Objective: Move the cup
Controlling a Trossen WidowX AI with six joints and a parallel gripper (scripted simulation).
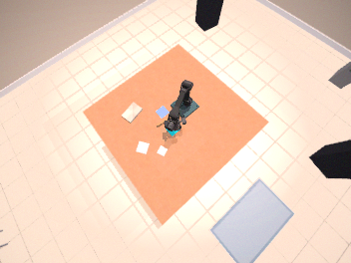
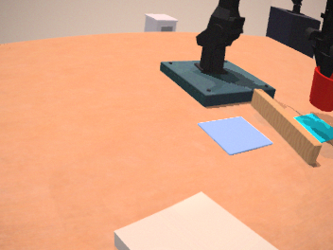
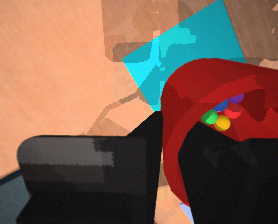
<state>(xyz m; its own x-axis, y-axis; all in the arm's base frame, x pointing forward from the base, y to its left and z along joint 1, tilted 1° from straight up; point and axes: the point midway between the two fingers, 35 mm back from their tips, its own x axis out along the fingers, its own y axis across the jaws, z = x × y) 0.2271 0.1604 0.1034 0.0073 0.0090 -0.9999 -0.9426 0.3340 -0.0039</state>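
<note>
A little right of the middle of the exterior view, the blue pad (image 1: 163,112) (image 2: 235,134) lies bare on the near side of a wooden bar (image 2: 285,125). To the right of that bar lies the cyan pad (image 1: 173,132) (image 2: 314,127) (image 3: 192,42), which looks like the goal, with shadow across it. Farther right, the red cup (image 2: 322,90) (image 3: 187,82) hangs in the air, its base above the tabletop, roughly upright. The fingers of the gripper (image 2: 324,71) (image 3: 170,145) are clamped on the cup's wall, 1 of them inside the rim. In the wrist view 5 marbles (image 3: 222,111) show inside the cup: green, yellow, blue, red and purple.

The carry seems nearly done, with the bar apparently passed; lining up and lowering come next. The next move calls for centring the cup over the cyan pad, then a slow, level descent until the base sits flat. Opening too soon could drop or tip it and spill the marbles.
</note>
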